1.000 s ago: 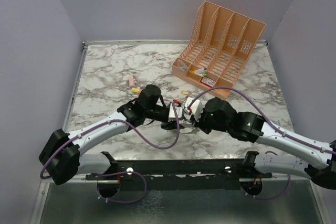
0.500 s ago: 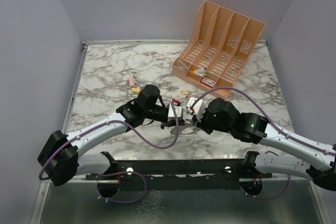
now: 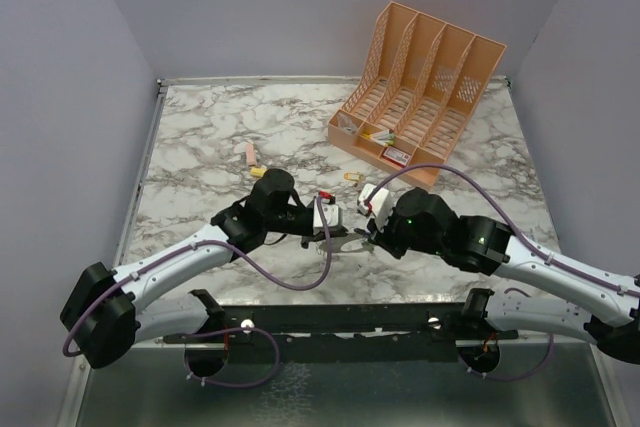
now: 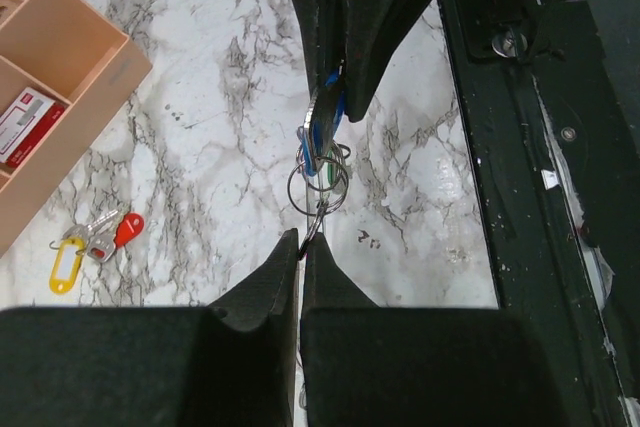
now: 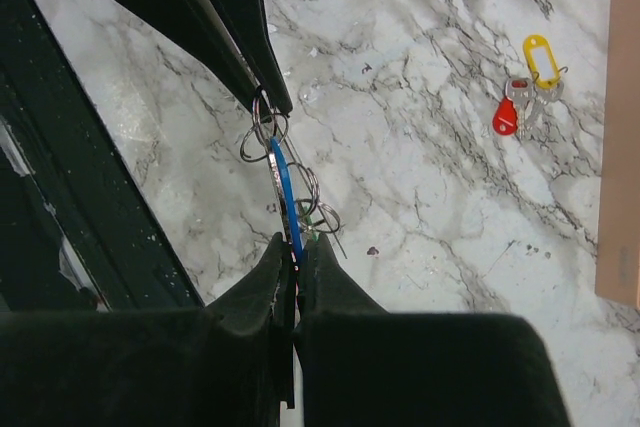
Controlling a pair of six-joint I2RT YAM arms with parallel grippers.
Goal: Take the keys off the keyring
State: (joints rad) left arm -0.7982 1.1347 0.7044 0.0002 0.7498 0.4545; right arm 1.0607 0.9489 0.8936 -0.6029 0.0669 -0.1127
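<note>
Item: keyring (image 4: pixel 318 185), a bunch of thin wire rings carrying a blue tag (image 5: pixel 283 187). It is held in the air between both arms, above the table (image 4: pixel 200 97) near its front edge.
Left gripper (image 4: pixel 302 247): closed, with one ring pinched at the fingertips.
Right gripper (image 5: pixel 293 252): closed on the blue tag.
Risks noted: rings could be bent or tangled if pulled straight apart. The thin wire could slip from the tips under a sideways load. The bunch could be dropped towards the dark frame (image 4: pixel 520 147).
</note>
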